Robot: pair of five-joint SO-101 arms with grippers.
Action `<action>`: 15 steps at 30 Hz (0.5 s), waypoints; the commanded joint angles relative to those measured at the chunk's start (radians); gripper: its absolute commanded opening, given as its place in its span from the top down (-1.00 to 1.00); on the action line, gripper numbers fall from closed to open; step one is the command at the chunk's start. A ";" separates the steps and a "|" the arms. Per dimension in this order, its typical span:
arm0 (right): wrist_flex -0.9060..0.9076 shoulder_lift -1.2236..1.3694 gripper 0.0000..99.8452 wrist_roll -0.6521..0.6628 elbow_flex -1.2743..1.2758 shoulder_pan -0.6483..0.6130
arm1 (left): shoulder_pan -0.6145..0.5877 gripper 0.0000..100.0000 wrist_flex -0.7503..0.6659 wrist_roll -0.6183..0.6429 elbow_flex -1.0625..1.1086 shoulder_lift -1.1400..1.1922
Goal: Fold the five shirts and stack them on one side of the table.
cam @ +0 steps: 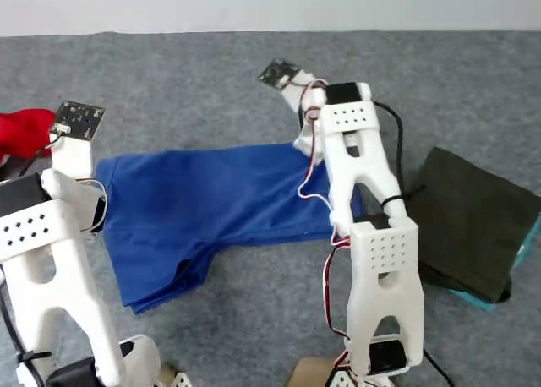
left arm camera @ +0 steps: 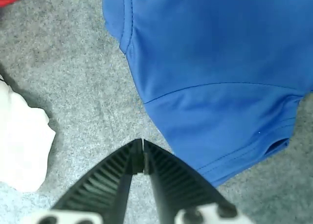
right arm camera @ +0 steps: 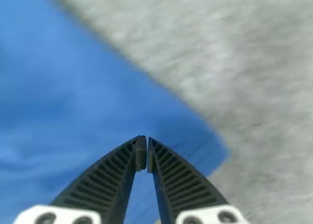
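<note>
While the blue shirt point(cam: 211, 193) lies spread on the worktop point(cam: 169, 83), the left pincer point(left arm camera: 143, 158) and right pincer point(right arm camera: 143, 153) are both closed.

- Your left arm point(cam: 46, 252) and right arm point(cam: 372, 226): white printed shells, hole grids, black servos.
- Right arm: red-white wiring point(cam: 314, 163), black cable point(cam: 397, 150).
- Left gripper point(left arm camera: 143, 155), right gripper point(right arm camera: 143, 153): black, ribbed, on white bases.

Right gripper point(right arm camera: 143, 153) fingers pressed together, above blue shirt point(right arm camera: 68, 106), grey table point(right arm camera: 239, 62)
</note>
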 commanded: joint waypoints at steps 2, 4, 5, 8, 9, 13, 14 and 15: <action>0.200 -0.139 0.98 -0.003 -0.061 -0.053 | -0.005 0.99 0.026 0.003 -0.038 -0.037; 0.266 -0.157 0.98 -0.003 -0.061 -0.076 | -0.008 0.99 0.034 0.003 -0.039 -0.038; 0.295 -0.165 0.98 -0.008 -0.061 -0.090 | -0.018 0.99 0.040 0.003 -0.041 -0.038; 0.340 -0.189 0.98 -0.066 -0.057 -0.130 | -0.103 0.99 0.026 0.008 -0.042 -0.038; 0.340 -0.200 0.98 -0.081 -0.054 -0.143 | -0.152 0.99 0.014 0.009 -0.042 -0.038; 0.338 -0.236 0.98 -0.092 -0.043 -0.220 | -0.382 0.99 -0.037 0.005 -0.044 -0.037; 0.340 -0.240 0.98 -0.097 -0.043 -0.245 | -0.440 0.99 -0.051 0.003 -0.044 -0.035; 0.341 -0.246 0.98 -0.098 -0.041 -0.272 | -0.500 0.99 -0.064 -0.008 -0.044 -0.032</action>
